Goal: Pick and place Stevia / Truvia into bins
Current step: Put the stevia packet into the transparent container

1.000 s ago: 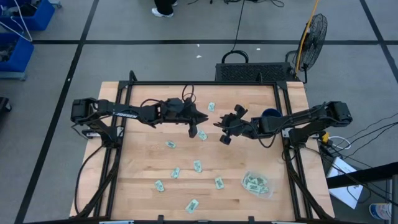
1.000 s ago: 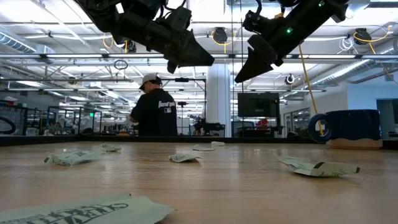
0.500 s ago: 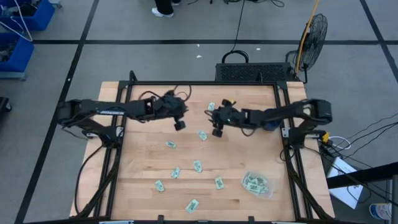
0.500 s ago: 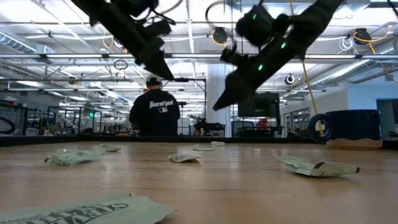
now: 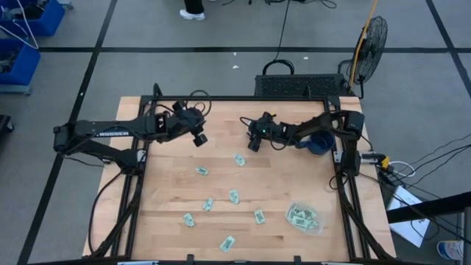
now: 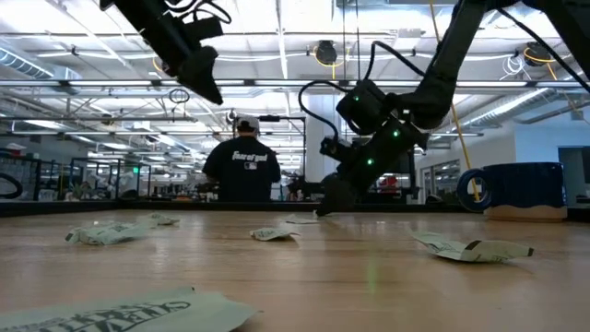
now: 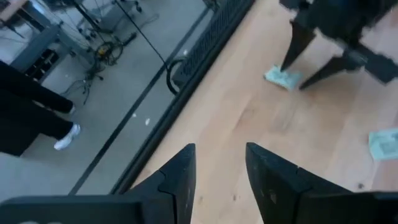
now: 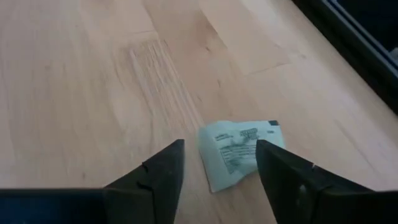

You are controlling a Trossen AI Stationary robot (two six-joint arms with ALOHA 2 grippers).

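Where right tool straddles it | sachet: pale green-white (creased)

Pale green-and-white Stevia sachets lie flat and scattered on the wooden table, most of them apart from one another. One creased sachet lies near the table's far edge, a little crumpled, printed side up. The clear bin sits near the table's front right corner, upright, with several sachets heaped inside it.
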